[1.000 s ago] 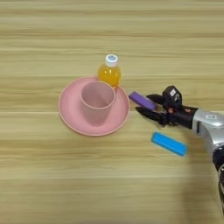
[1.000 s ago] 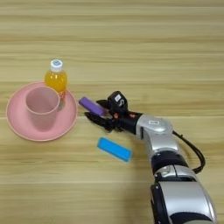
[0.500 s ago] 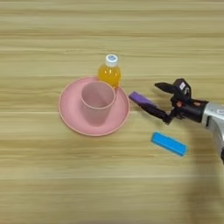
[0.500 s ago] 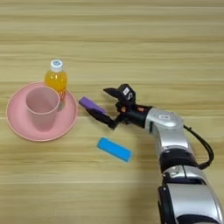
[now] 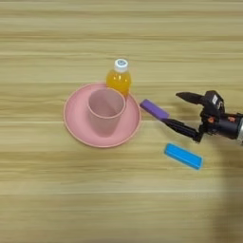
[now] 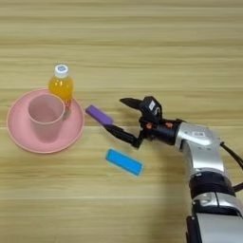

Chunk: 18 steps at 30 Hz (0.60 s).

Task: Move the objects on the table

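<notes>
Three loose objects spread over the table in the left eye view: purple bar just right of the pink plate, lying at a slant; blue bar lower right, flat on the wood and well clear of the plate; orange-juice bottle upright on the plate behind the cup, white cap on top. Pink cup standing on the plate. Right gripper reaching in from the right edge, fingers spread wide, upper finger pointing left in the air, lower finger stretching toward the purple bar's right end, tip close to it; contact unclear. Nothing grasped.

Seen again in the right eye view, with the silver forearm running down to the bottom edge. Gripper jaws parted, empty. Purple bar beside the plate rim, apart from it. Blue bar below the gripper, clear of both fingers. Bottle at the plate's upper right rim, cup next to it.
</notes>
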Motion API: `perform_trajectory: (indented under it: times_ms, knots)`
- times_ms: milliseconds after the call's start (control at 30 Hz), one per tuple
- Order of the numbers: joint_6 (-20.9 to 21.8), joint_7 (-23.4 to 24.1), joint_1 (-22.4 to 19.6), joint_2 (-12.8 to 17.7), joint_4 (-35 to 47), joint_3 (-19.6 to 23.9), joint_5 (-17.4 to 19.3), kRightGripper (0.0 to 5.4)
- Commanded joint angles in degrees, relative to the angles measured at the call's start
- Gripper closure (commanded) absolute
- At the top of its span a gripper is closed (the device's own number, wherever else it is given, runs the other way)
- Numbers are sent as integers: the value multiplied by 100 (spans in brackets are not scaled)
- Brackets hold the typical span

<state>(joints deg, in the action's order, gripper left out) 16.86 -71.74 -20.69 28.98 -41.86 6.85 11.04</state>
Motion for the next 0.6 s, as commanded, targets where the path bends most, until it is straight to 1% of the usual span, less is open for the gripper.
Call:
perform_trajectory:
  times_ms: [33,333,500,600]
  knots:
    - [136,-120,-153,341,440,89,202,5]
    - [59,-695,137,497,651,60,340,5]
    - [47,-974,297,564,679,-7,336,5]
    - [140,-1059,344,571,591,-65,269,5]
